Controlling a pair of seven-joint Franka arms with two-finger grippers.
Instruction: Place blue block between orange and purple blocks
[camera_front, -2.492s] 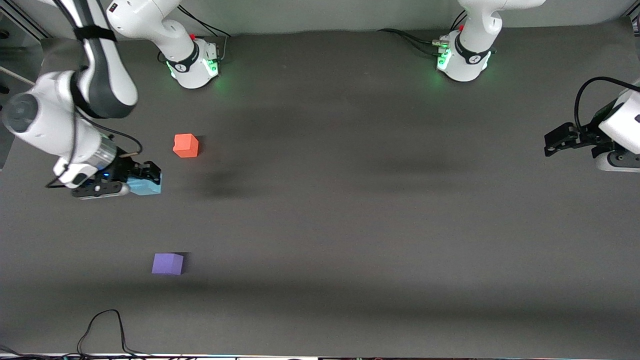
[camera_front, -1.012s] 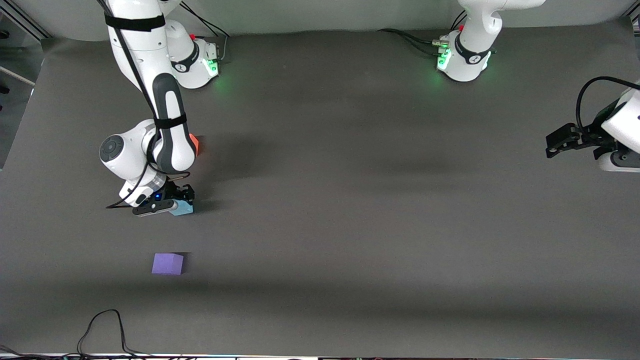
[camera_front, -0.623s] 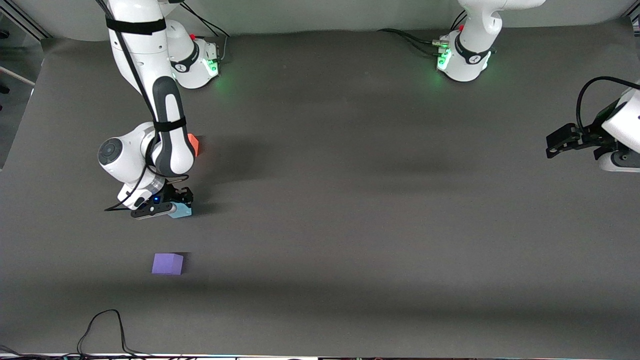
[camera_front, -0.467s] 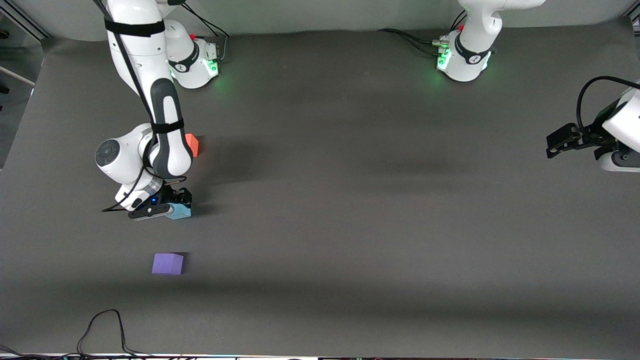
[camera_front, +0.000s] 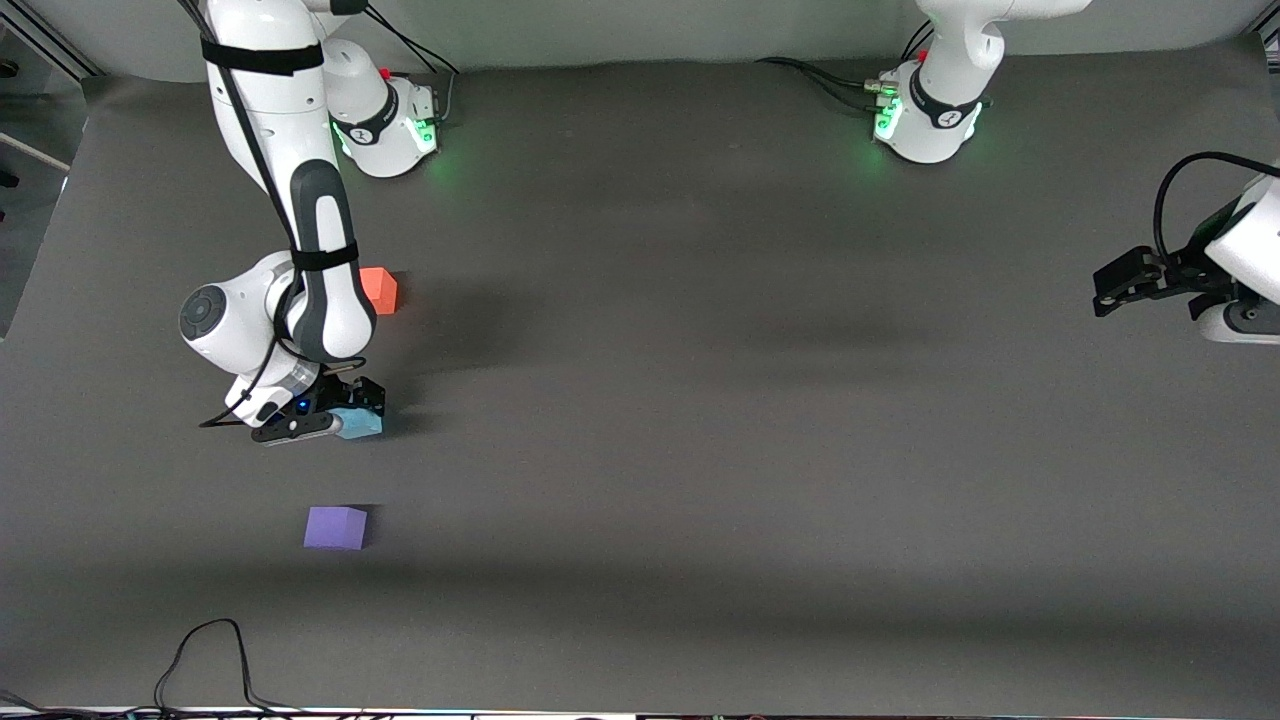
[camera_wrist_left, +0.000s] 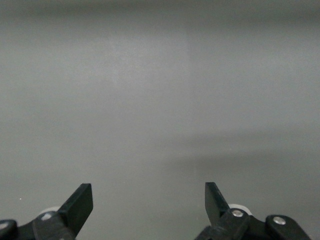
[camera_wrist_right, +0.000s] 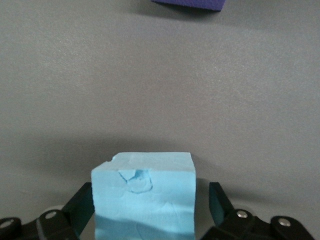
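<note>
Nearest your front camera lies the purple block (camera_front: 335, 527), toward the right arm's end of the table (camera_front: 700, 400); its edge also shows in the right wrist view (camera_wrist_right: 190, 4). Farther back sits the blue block (camera_front: 361, 424) on the table, between the purple block and the orange block (camera_front: 381, 290) — roughly in line with both, touching neither. Your right gripper (camera_front: 340, 410) is low around the blue block; in the wrist view its fingers (camera_wrist_right: 82, 202) stand apart, one on each side of the block (camera_wrist_right: 143, 197) with a narrow gap showing, so nothing is clamped. Farthest back is the orange block, partly hidden by the right arm. Your left gripper (camera_front: 1120, 280) waits over the left arm's end of the table — fingers (camera_wrist_left: 80, 202) spread wide, empty.
</note>
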